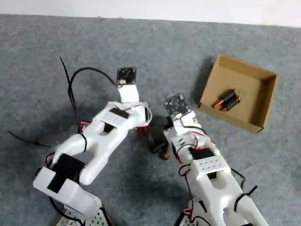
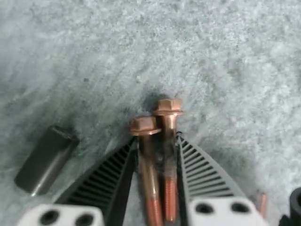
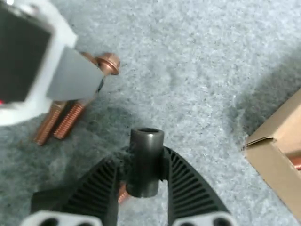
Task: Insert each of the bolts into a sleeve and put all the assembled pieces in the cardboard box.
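Observation:
Two copper bolts [image 2: 160, 141] lie side by side on the grey carpet, and my left gripper [image 2: 156, 139] is part open around both shanks, heads sticking out past the fingertips. A loose black sleeve [image 2: 44, 160] lies beside them. My right gripper [image 3: 143, 155] is shut on another black sleeve [image 3: 146, 165], its open bore facing away from the wrist; a further bolt [image 3: 122, 193] lies under it. In the high view the left gripper [image 1: 142, 128] and right gripper [image 1: 162, 147] sit close together mid-table. The cardboard box [image 1: 230, 117] at the right holds assembled pieces [image 1: 227, 100].
The other arm's white and grey jaw [image 3: 70, 77] shows over the two bolts [image 3: 66, 120] in the right wrist view. The box corner [image 3: 277, 150] is near the right gripper. Black cable ties [image 1: 70, 89] trail over the carpet at the left.

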